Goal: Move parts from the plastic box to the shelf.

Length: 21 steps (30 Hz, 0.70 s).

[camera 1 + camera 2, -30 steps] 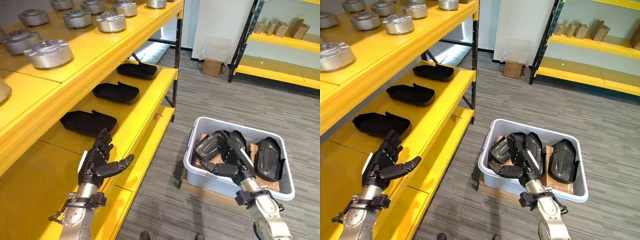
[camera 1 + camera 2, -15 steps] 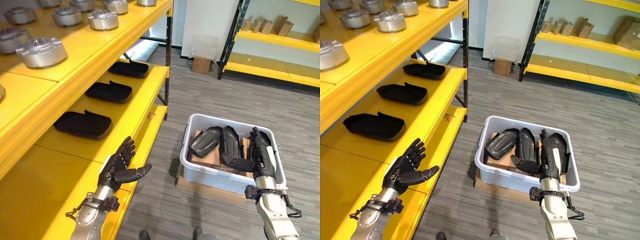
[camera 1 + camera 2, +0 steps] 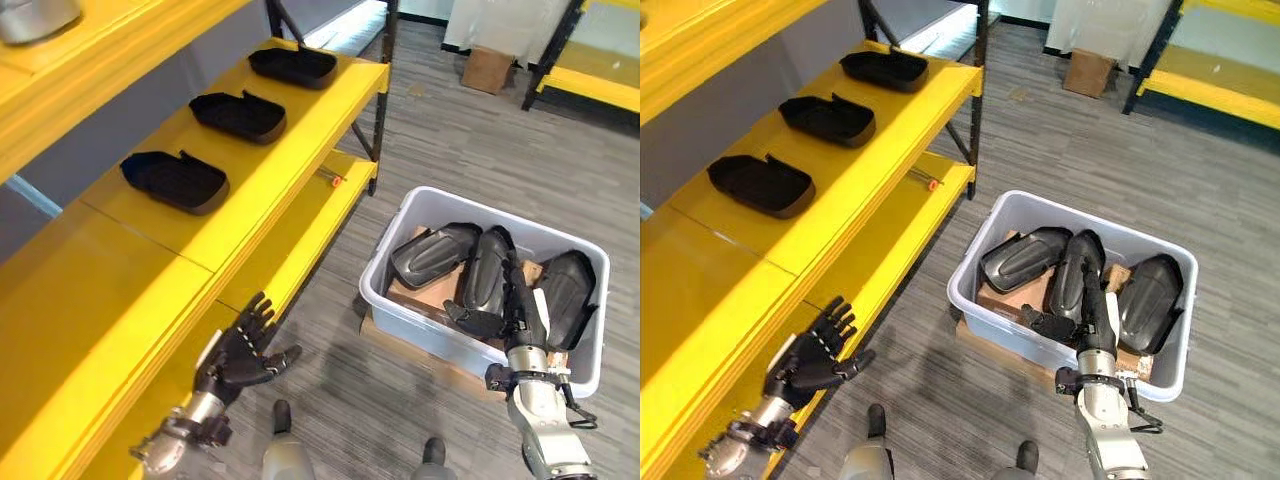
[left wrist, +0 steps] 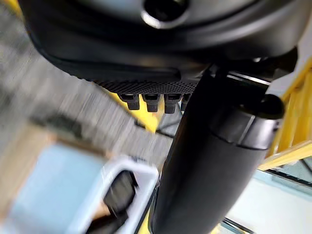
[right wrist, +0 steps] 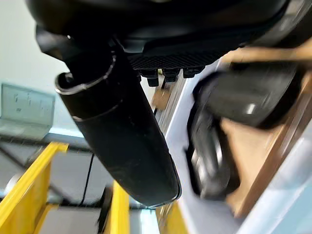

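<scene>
Glossy, curved black parts (image 3: 1024,257) are seen in a grey plastic box (image 3: 980,320); the right hand (image 3: 1092,320) is stretched flat above them, the left hand (image 3: 812,358) spread and holding nothing.

Right hand (image 3: 1092,318) over plastic box (image 3: 990,254) of black parts (image 3: 1024,257) — left hand (image 3: 816,357) open, beside shelf (image 3: 850,185).

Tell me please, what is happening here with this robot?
The robot is moving black parts from a grey plastic box on the floor to a yellow shelf. Three parts already lie on the shelf, and three more sit in the box. The right hand reaches open into the box over the middle part. The left hand hangs open by the shelf edge.
</scene>
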Tool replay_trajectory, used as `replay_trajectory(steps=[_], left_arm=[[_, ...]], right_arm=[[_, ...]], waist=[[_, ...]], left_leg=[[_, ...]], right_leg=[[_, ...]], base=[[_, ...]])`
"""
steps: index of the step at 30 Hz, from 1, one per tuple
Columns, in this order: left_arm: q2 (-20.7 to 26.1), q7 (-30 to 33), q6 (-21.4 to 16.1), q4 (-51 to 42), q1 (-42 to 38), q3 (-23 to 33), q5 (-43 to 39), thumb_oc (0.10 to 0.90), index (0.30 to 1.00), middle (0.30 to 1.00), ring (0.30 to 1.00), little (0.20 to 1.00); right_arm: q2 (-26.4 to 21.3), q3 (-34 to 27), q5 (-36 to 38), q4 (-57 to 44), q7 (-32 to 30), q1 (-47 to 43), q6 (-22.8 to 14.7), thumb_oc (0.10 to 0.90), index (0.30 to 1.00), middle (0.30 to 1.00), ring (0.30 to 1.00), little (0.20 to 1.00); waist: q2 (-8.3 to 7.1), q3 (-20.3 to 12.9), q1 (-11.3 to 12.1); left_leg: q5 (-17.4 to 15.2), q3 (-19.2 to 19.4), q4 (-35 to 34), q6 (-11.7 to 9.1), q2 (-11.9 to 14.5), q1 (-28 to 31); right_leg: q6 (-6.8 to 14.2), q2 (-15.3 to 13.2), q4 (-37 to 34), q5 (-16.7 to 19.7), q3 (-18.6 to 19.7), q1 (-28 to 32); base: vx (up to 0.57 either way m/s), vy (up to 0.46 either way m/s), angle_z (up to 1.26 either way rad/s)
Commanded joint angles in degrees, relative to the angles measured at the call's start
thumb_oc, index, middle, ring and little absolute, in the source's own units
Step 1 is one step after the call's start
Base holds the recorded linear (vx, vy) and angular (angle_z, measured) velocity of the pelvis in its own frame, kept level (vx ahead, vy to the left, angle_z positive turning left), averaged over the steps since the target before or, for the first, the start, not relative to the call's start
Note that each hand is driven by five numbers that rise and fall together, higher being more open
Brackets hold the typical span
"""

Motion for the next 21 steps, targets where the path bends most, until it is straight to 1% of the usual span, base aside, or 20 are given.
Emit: replay_trajectory(steps=[1,4,6,8,9,10,11,12,13,14,15,16,17,18,20,21], left_arm=[[6.7,-1.1,-4.8,-6.3,-5.1,5.8,-3.5,0.9,1.0,1.0,1.0,1.0],[6.5,-1.0,-5.4,-6.2,-3.4,6.2,-3.2,0.9,1.0,1.0,1.0,1.0],[6.5,-0.8,-5.7,-5.8,-3.6,6.0,-3.1,0.9,1.0,1.0,1.0,1.0],[6.6,-0.6,-5.5,-5.8,-4.5,5.6,-3.4,0.9,1.0,1.0,1.0,1.0],[6.6,-0.8,-5.1,-5.5,-5.3,5.4,-4.1,0.9,1.0,1.0,1.0,1.0],[6.8,-0.4,-4.0,-5.3,-6.9,4.5,-2.7,0.9,1.0,1.0,1.0,1.0],[6.9,0.0,-4.2,-5.4,-7.7,3.9,-1.2,0.9,1.0,1.0,1.0,1.0],[6.9,2.9,-5.2,-5.5,-8.3,3.2,-3.5,0.9,1.0,1.0,1.0,1.0],[6.8,3.1,-5.6,-5.2,-8.3,3.3,-4.1,0.9,1.0,1.0,1.0,1.0],[6.1,5.0,-7.7,-4.4,-8.9,4.1,-6.1,0.9,1.0,1.0,1.0,1.0],[5.8,5.2,-7.6,-4.5,-9.1,4.4,-6.1,0.9,1.0,1.0,1.0,1.0],[5.5,4.6,-7.4,-4.0,-9.7,4.6,-6.1,0.9,1.0,1.0,1.0,1.0],[5.3,3.9,-7.1,-3.6,-10.2,4.6,-6.0,0.9,1.0,1.0,1.0,1.0],[5.1,3.6,-7.0,-3.4,-10.5,4.8,-5.5,0.9,1.0,1.0,1.0,1.0],[4.7,4.3,-5.8,-5.2,-9.6,5.4,-4.6,0.9,1.0,1.0,1.0,1.0],[4.6,4.4,-5.2,-6.3,-9.1,5.6,-4.0,0.9,1.0,1.0,1.0,1.0]], right_arm=[[1.3,-3.1,-2.7,-6.5,-2.5,-3.8,-3.7,0.9,1.0,1.0,1.0,1.0],[-0.3,-3.8,-2.9,-7.2,-3.7,-2.6,-2.2,0.9,1.0,1.0,1.0,1.0],[-0.7,-3.6,-3.6,-6.6,-4.6,-2.7,-2.0,0.9,1.0,1.0,1.0,1.0],[-1.0,-3.6,-5.0,-6.4,-3.5,-2.8,-1.0,0.9,1.0,1.0,1.0,1.0],[-1.2,-3.4,-4.8,-6.1,-4.8,-3.0,-1.3,0.9,1.0,1.0,1.0,1.0],[-1.3,-3.7,-4.0,-6.0,-5.5,-3.3,-1.2,0.9,1.0,1.0,1.0,1.0],[-1.5,-4.0,-4.4,-5.9,-6.5,-3.5,-2.1,0.9,1.0,1.0,1.0,1.0],[-2.7,-5.0,-6.1,-5.7,-5.6,-3.6,-3.5,0.9,1.0,1.0,1.0,1.0],[-2.9,-5.2,-6.2,-5.6,-5.4,-3.7,-3.5,0.9,1.0,1.0,1.0,1.0],[-3.8,-5.4,-9.1,-5.3,-2.7,-4.3,-3.1,0.9,1.0,1.0,1.0,1.0],[-3.9,-5.3,-9.5,-5.3,-2.7,-4.3,-2.8,0.9,1.0,1.0,1.0,1.0],[-4.0,-5.4,-9.1,-5.1,-2.9,-4.1,-3.0,0.9,1.0,1.0,1.0,1.0],[-4.1,-5.7,-8.6,-5.2,-2.9,-3.8,-3.0,0.9,1.0,1.0,1.0,1.0],[-4.5,-6.1,-8.0,-5.1,-2.1,-3.6,-2.8,0.9,1.0,1.0,1.0,1.0],[-5.5,-5.8,-7.4,-4.9,-0.4,-3.8,-3.2,0.9,1.0,1.0,1.0,1.0],[-5.5,-5.4,-6.7,-5.1,0.2,-3.6,-3.3,0.9,1.0,1.0,1.0,1.0]], waist=[[-4.91,-3.5,0.8],[-4.15,-3.8,-0.2],[-3.61,-3.9,-1.0],[-3.0,-3.8,-1.9],[-2.66,-3.7,-2.3],[-2.21,-3.5,-3.0],[-2.02,-3.2,-3.3],[-1.42,-2.6,-4.3],[-1.35,-2.6,-4.4],[-1.47,-3.1,-5.1],[-1.57,-3.2,-5.2],[-1.77,-3.2,-5.5],[-1.95,-3.3,-5.8],[-2.37,-3.4,-6.1],[-2.09,-3.6,-4.9],[-1.86,-3.7,-4.4]], left_leg=[[-7.9,5.9,1.8,1.2,-2.3,7.5],[-6.0,5.6,-0.4,0.4,-0.6,8.7],[-5.2,5.7,-1.3,0.0,0.3,9.2],[-4.8,5.7,-1.4,-0.3,0.9,9.2],[-4.8,5.7,-1.3,-0.3,1.1,9.0],[-5.2,5.1,0.0,-0.2,1.3,8.0],[-5.5,4.4,1.1,-0.3,1.5,7.3],[-5.5,3.5,2.3,-0.6,2.3,6.9],[-5.3,3.5,2.1,-0.7,2.5,7.2],[-2.8,4.1,1.1,-1.1,4.0,7.8],[-1.1,4.6,1.5,-1.3,4.6,7.4],[1.2,5.9,3.0,-1.6,5.7,6.5],[2.5,6.3,5.0,-1.8,6.4,5.4],[1.6,5.5,6.2,-1.3,5.0,4.7],[-3.3,1.9,4.7,0.9,-1.9,5.1],[-4.5,1.3,4.1,1.7,-4.5,5.0]], right_leg=[[-0.1,-2.4,6.5,0.5,-0.3,-6.2],[-1.9,-0.4,9.9,-2.7,-0.1,-6.5],[-2.6,0.4,11.6,-3.8,0.6,-7.1],[-3.0,0.8,13.6,-4.9,1.4,-8.1],[-3.2,1.0,15.1,-5.6,1.8,-8.8],[-3.5,1.0,19.2,-7.2,2.9,-11.1],[-3.7,1.2,21.7,-8.3,3.7,-12.2],[-4.8,1.5,27.0,-11.2,4.7,-14.2],[-5.1,1.6,27.6,-11.6,4.8,-14.4],[-7.1,2.6,28.6,-13.1,4.2,-14.3],[-7.7,3.0,28.3,-13.3,3.7,-13.9],[-8.5,3.4,27.5,-13.3,2.6,-13.2],[-9.1,3.9,26.6,-13.1,1.8,-12.5],[-9.2,4.2,25.2,-12.7,1.6,-11.8],[-8.6,5.7,20.8,-10.8,3.3,-10.8],[-8.4,6.7,18.5,-9.7,3.8,-10.1]], base=[[0.04,-0.186,-0.07],[0.08,-0.252,-0.06],[0.07,-0.22,0.0],[0.05,-0.224,-0.06],[-0.02,-0.304,-0.19],[-0.05,-0.339,-0.25],[-0.09,-0.518,-0.17],[-0.06,-0.386,-0.03],[-0.01,-0.507,0.01],[0.03,-0.34,-0.02],[0.03,-0.412,-0.06],[0.0,-0.245,0.09],[0.01,-0.266,0.36],[0.05,-0.266,0.58],[0.11,-0.229,0.41],[0.09,-0.138,0.03]])
